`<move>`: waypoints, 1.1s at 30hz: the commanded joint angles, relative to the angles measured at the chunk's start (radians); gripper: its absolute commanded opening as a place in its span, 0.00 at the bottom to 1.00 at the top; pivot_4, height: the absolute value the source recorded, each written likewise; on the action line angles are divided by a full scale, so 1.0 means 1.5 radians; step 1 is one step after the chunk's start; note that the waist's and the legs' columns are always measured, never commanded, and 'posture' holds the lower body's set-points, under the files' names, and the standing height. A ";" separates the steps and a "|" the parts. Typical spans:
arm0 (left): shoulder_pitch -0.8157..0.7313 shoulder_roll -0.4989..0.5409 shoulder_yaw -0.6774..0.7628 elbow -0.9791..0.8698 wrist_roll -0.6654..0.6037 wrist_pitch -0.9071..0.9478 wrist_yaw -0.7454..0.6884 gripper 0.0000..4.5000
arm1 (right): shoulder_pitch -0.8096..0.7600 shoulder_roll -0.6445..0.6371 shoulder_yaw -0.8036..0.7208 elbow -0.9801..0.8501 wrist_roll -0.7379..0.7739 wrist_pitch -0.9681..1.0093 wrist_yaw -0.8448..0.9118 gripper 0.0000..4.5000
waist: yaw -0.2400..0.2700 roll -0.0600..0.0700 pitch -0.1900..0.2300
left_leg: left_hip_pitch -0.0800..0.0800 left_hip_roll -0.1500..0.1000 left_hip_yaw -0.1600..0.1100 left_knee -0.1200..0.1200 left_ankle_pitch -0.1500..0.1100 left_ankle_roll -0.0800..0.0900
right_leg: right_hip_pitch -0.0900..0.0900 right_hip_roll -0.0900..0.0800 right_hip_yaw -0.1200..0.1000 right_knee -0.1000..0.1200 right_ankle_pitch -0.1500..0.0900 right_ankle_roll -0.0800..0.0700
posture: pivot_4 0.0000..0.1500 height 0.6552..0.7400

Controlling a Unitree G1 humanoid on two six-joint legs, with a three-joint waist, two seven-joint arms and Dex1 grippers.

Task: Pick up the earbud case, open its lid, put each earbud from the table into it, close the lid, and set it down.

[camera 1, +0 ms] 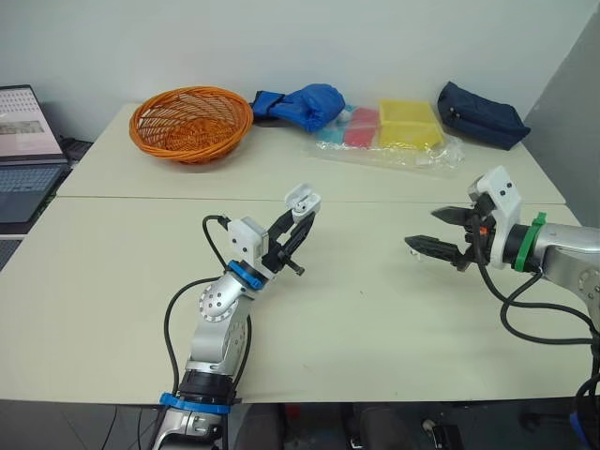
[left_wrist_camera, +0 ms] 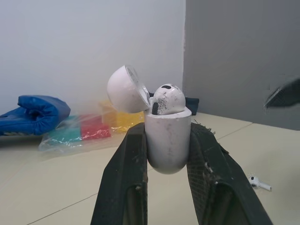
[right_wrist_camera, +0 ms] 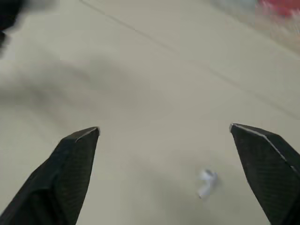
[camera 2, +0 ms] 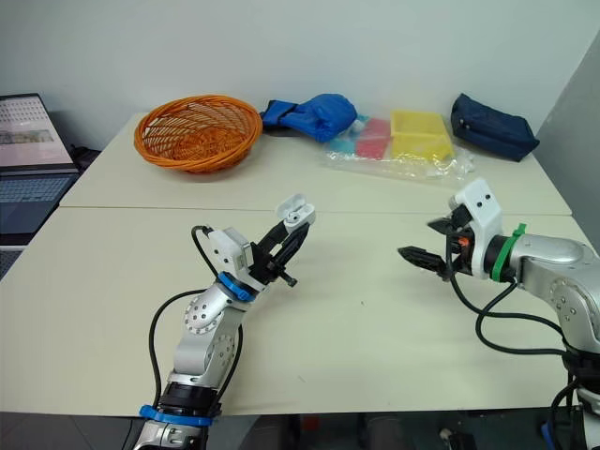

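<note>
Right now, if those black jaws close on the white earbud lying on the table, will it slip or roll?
The earbud is tiny, so probably light. It looks smooth and rounded, so it may squirt from the jaws or roll.

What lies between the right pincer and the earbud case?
Bare table from earbud case to right pincer, in the left eye view; the loose earbud lies beneath that pincer, in its wrist view.
</note>
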 commanded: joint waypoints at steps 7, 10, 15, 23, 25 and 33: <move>0.001 0.001 0.002 -0.034 -0.001 -0.004 0.008 0.17 | -0.026 0.097 0.054 0.102 -0.104 -0.002 -0.111 0.99 | 0.000 0.000 0.000 | 0.000 0.001 0.000 0.000 0.000 0.000 | 0.000 0.001 0.000 0.000 0.000 0.000 | 1.00 1.00; 0.007 0.003 0.004 -0.044 0.001 -0.001 0.016 0.17 | -0.016 0.133 0.079 0.106 -0.144 -0.048 -0.130 0.99 | 0.000 0.000 0.000 | -0.001 0.000 0.000 0.000 0.000 0.000 | 0.000 0.001 0.000 0.000 0.000 0.000 | 1.00 1.00; 0.009 0.008 0.000 -0.046 0.004 0.000 0.018 0.17 | -0.009 0.167 0.104 0.117 -0.196 -0.091 -0.153 0.99 | 0.001 0.000 0.000 | -0.001 0.000 0.000 0.001 0.000 0.000 | 0.000 0.001 0.000 0.000 0.000 0.001 | 1.00 1.00; 0.006 0.013 0.002 -0.039 0.003 -0.003 0.017 0.17 | -0.005 0.184 0.113 0.150 -0.247 -0.112 -0.157 0.99 | 0.001 0.000 0.000 | -0.001 0.000 0.000 0.001 0.000 0.000 | 0.000 0.001 0.000 0.000 0.001 0.001 | 1.00 1.00; 0.004 0.014 0.002 -0.036 0.003 -0.005 0.016 0.17 | -0.002 0.196 0.101 0.149 -0.237 -0.088 -0.160 0.91 | 0.001 0.000 0.000 | -0.001 0.000 0.000 0.001 0.000 0.000 | 0.000 0.001 0.000 0.000 0.001 0.001 | 1.00 1.00; 0.004 0.011 0.001 -0.030 0.004 -0.009 0.014 0.17 | 0.006 0.208 0.094 0.162 -0.247 -0.086 -0.155 0.28 | 0.002 0.000 0.000 | -0.001 0.000 0.000 0.002 0.000 0.000 | 0.001 0.001 -0.001 0.001 0.001 0.002 | 1.00 1.00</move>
